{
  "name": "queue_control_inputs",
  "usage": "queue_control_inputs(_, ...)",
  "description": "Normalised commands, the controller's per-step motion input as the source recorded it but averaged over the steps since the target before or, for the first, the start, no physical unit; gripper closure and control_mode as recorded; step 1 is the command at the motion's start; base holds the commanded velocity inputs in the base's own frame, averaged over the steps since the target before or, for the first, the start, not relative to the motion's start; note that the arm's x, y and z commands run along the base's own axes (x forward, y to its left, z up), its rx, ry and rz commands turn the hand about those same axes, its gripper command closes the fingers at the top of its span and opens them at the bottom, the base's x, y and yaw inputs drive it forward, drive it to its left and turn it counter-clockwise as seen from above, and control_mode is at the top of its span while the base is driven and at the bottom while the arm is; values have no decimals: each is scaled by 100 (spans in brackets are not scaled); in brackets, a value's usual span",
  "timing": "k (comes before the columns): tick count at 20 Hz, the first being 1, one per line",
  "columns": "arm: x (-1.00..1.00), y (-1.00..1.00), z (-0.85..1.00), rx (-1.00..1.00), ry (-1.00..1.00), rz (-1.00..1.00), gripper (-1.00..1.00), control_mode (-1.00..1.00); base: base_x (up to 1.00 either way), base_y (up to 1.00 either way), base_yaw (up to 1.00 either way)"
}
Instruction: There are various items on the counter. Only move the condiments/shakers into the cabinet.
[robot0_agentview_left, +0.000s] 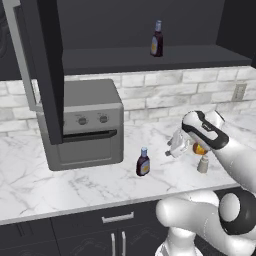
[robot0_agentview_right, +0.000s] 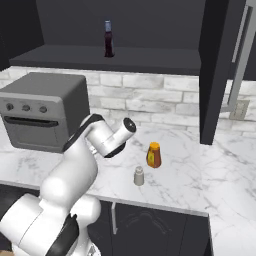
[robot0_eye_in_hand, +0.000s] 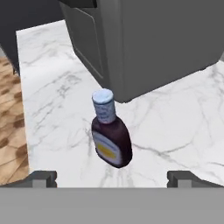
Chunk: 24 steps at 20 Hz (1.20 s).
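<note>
- 1 dark bottle (robot0_agentview_left: 157, 39) already stands on the cabinet shelf (robot0_agentview_left: 150, 59).
- The second bottle (robot0_eye_in_hand: 110, 131) stands upright on the counter (robot0_agentview_left: 75, 185), in front of the toaster oven (robot0_agentview_left: 85, 125), at 12 o'clock from the claw (robot0_eye_in_hand: 112, 177).
- The claw is spread wide and empty, tips flanking the bottle but short of it.
- Advance straight, level with the label, then close on the body.
- The shaker (robot0_agentview_right: 139, 176) waits beside the orange jar (robot0_agentview_right: 154, 155), which should stay.
</note>
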Motion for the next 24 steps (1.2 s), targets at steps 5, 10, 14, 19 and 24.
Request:
queue_control_inputs(5,3,7,-10,-4,2,19,-100,-100,0,0,0)
queue_control_inputs(10,3,32,-18,-3,0,32,-100,-100,0,0,0)
queue_control_inputs(14,0,35,-39,0,-4,34,-100,-100,0,0,0)
queue_control_inputs(19,0,11,-24,1,-6,23,-100,-100,0,0,0)
queue_control_inputs(24,4,0,-1,0,0,15,-100,-100,0,0,0)
